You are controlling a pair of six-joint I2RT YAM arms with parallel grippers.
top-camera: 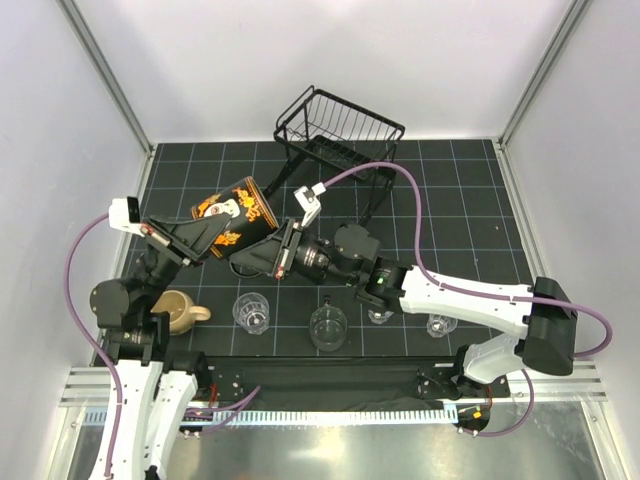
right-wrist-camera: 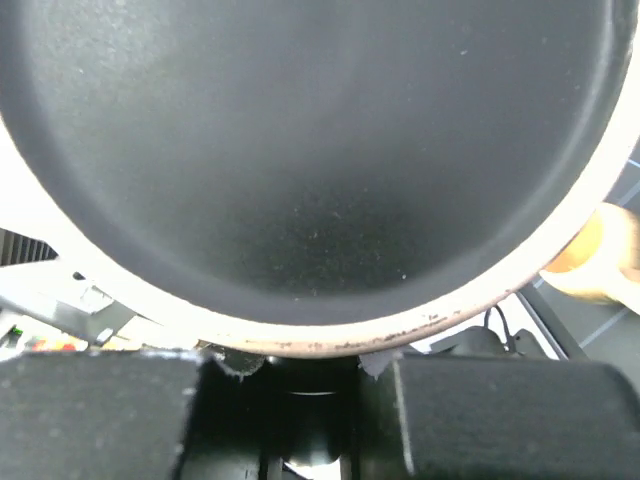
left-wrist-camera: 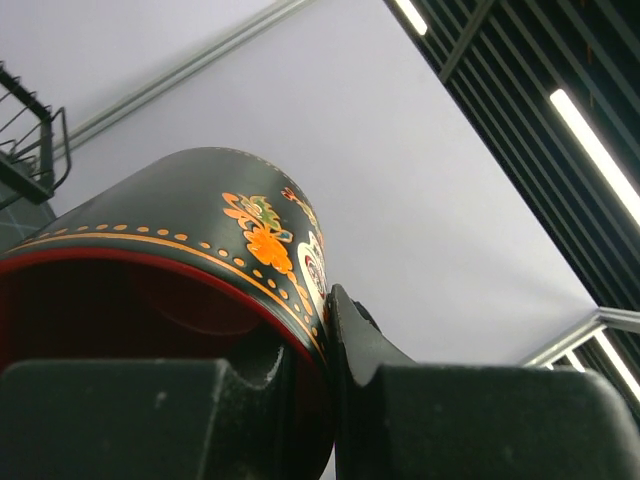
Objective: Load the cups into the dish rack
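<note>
I count one black cup (top-camera: 232, 215) in the air. It is glossy, with orange flower painting and a dotted band, and the left wrist view shows its inside is red. The left gripper (top-camera: 205, 238) is clamped on its rim, one finger inside the mouth and one outside.

The right gripper (top-camera: 262, 255) sits at the cup's other end. In its own camera the dark matte base and pale ring fill the frame right at the fingertips, but I cannot tell whether those jaws are closed on it.

On the gridded black mat (top-camera: 470, 200), along the lower part of the overhead frame, there is one round beige mug (top-camera: 180, 312) with a handle. To its right I count four clear glass tumblers (top-camera: 327, 327), two of them partly under the right arm.

One dish rack (top-camera: 345, 125) of thin black wire stands at upper centre, well apart from the cups.
</note>
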